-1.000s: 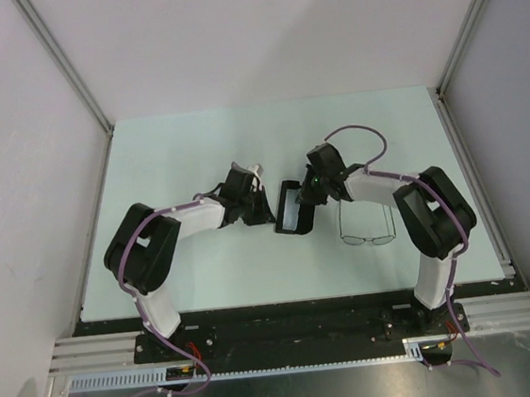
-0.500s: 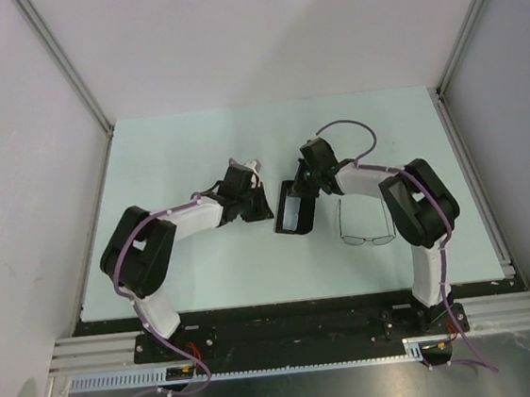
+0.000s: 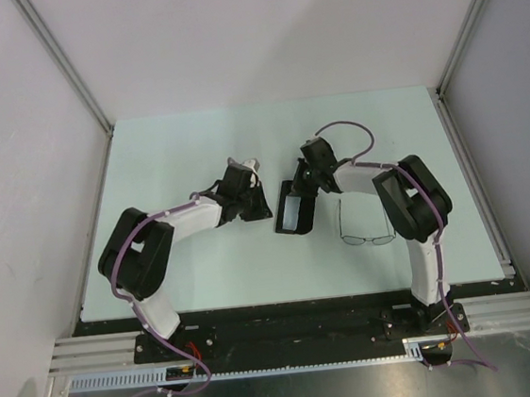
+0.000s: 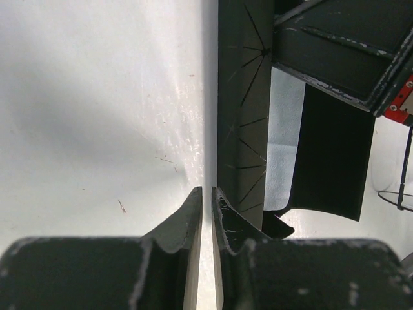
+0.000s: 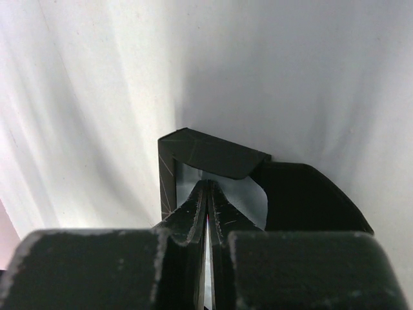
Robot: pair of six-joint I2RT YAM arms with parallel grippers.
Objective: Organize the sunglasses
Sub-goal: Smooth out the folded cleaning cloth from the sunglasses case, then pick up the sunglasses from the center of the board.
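The sunglasses (image 3: 366, 227), thin dark wire frames with clear lenses, lie on the table to the right of the open black case (image 3: 311, 216); part of one lens shows in the left wrist view (image 4: 393, 194). A light blue cloth (image 3: 293, 213) lies inside the case. My left gripper (image 3: 264, 203) is shut and empty, low beside the case's left wall (image 4: 242, 116). My right gripper (image 3: 300, 187) is shut, its tips (image 5: 208, 185) pointing down into the case (image 5: 213, 155) over the cloth (image 5: 253, 197). I cannot tell if they pinch the cloth.
The pale table (image 3: 176, 160) is bounded by grey walls and metal rails at left and right. The right arm's elbow (image 3: 407, 193) hangs just beyond the sunglasses.
My right gripper has moved a little up and left, to the far end of the case. My left gripper has shifted slightly away. The case and sunglasses have stayed put.
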